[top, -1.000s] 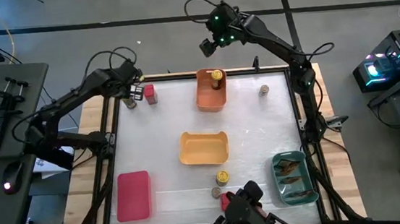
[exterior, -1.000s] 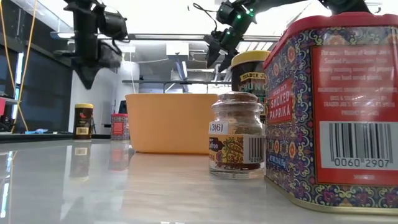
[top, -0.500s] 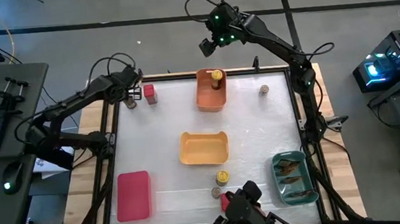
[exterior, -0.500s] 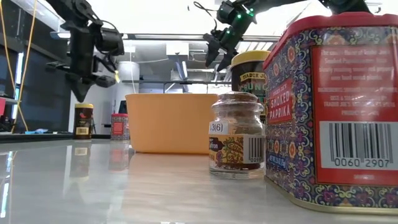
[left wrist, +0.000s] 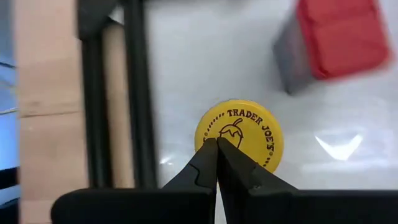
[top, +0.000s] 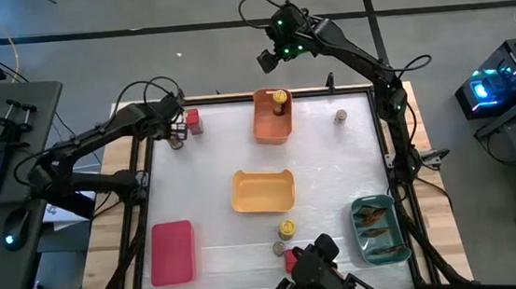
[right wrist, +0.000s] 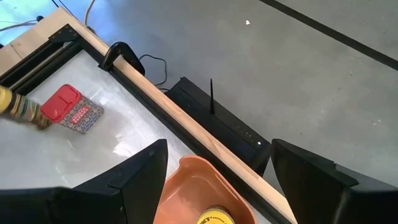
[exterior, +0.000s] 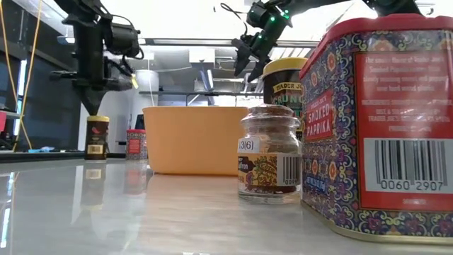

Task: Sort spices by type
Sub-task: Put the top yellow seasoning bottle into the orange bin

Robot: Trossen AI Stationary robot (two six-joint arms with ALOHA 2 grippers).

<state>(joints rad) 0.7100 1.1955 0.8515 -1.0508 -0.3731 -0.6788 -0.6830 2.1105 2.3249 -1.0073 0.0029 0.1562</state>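
A yellow-lidded spice jar (left wrist: 239,137) stands upright on the table at its far left corner (top: 175,141), next to a red tin (top: 194,121). My left gripper (left wrist: 216,144) is shut and points steeply down, its tips right over the lid's edge (exterior: 94,113). My right gripper (top: 268,61) hangs open, high over the table's far edge beside the orange bin (top: 272,117), which holds another yellow-lidded jar (right wrist: 213,218). Nothing is between its fingers (right wrist: 144,169). My left gripper's shut fingertips (left wrist: 208,152) stand over the rim of the jar's yellow lid (left wrist: 249,124), coming steeply from above. I cannot tell whether they touch the lid or hover just above it.
A yellow bin (top: 262,189) sits mid-table, a red bin (top: 173,252) near left, and a teal bin (top: 378,229) with brownish packets near right. A yellow-lidded jar (top: 287,227), a short jar (top: 278,248) and a red tin (exterior: 382,120) crowd the near edge. A small jar (top: 341,116) stands far right.
My left gripper has come down, staying shut, from high above the far left corner to just over the yellow-lidded jar's lid. My right arm has kept still.
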